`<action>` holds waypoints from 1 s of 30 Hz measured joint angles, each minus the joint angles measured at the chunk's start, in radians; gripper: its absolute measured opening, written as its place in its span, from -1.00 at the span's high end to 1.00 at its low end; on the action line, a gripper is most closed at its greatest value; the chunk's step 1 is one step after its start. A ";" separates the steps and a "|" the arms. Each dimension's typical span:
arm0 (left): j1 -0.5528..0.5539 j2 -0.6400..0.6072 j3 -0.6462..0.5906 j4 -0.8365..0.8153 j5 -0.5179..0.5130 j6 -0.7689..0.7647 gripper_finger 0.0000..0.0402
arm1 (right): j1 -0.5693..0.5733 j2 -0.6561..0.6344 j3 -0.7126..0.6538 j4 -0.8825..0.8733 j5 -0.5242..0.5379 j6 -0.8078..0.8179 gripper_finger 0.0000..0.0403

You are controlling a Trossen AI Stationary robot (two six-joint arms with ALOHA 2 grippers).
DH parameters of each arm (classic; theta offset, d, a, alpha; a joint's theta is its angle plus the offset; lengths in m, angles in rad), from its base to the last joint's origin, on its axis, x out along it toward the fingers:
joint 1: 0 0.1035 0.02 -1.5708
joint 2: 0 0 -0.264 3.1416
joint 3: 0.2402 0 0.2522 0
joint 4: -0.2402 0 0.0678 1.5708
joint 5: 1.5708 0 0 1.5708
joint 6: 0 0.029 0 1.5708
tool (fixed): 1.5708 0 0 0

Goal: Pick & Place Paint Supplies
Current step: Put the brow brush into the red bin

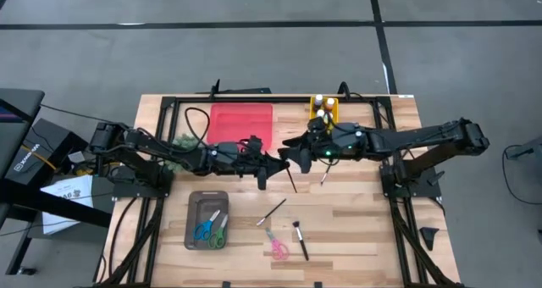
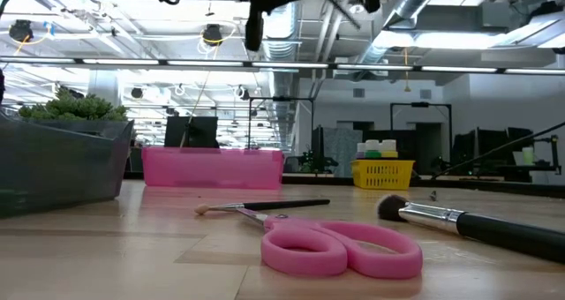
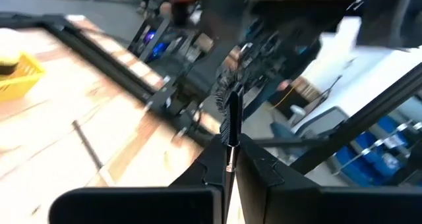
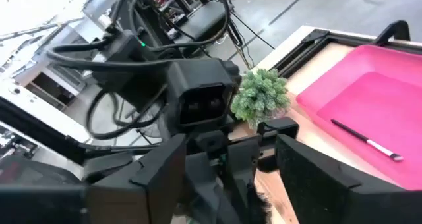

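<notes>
Above the table's middle, my left gripper [image 1: 273, 167] [image 3: 229, 155] is shut on a dark paintbrush [image 3: 229, 115], whose black bristles point toward the right arm. My right gripper [image 1: 292, 155] [image 4: 244, 165] faces it, open. Its fingers stand on either side of the left gripper's tip and the bristles [image 4: 258, 204]. I cannot tell whether they touch. More thin brushes lie flat on the wood [image 1: 291, 182] [image 1: 323, 178] [image 1: 271, 212], and a thicker one lies nearer [image 1: 299, 240]. Another brush [image 4: 366, 140] lies in the pink tray [image 1: 241, 123]. Paint bottles stand in the yellow basket [image 1: 323, 110]. My left gripper pinches the paintbrush between its two fingertips at the shiny ferrule [image 3: 230, 159], just behind the bristles. The brush lies across the fingertips, its handle slanting down and toward the front. It is lifted clear of the table.
A grey tray [image 1: 207, 220] holds blue and green scissors. Pink scissors [image 1: 277, 246] [image 2: 340, 247] lie near the front edge. The fuzzy green tuft [image 1: 182, 142] sits left of the pink tray. A black frame [image 1: 271, 96] runs around the far and side edges.
</notes>
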 joint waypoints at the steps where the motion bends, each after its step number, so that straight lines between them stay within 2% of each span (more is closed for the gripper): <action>1: 0.000 -0.005 0.000 -0.019 0.000 0.000 0.97 | 0.001 -0.013 0.000 -0.014 0.000 -0.007 -0.16; 5: 0.000 -0.067 0.000 -0.143 -0.001 0.038 0.97 | 0.016 -0.053 0.000 -0.063 0.014 -0.015 -0.18; 9: -0.001 -0.162 0.008 -0.349 -0.050 0.092 0.97 | 0.050 -0.082 0.000 -0.139 0.089 -0.021 -0.18; 15: 0.027 -0.231 0.165 -0.818 -0.116 0.200 0.97 | 0.097 -0.085 -0.001 -0.227 0.161 -0.012 -0.19; 23: 0.142 -0.112 0.449 -1.294 -0.117 0.394 0.97 | 0.137 -0.076 0.000 -0.293 0.193 0.042 -0.19; 30: 0.255 0.052 0.621 -1.509 -0.101 0.603 0.97 | 0.172 -0.079 0.000 -0.303 0.220 0.094 -0.19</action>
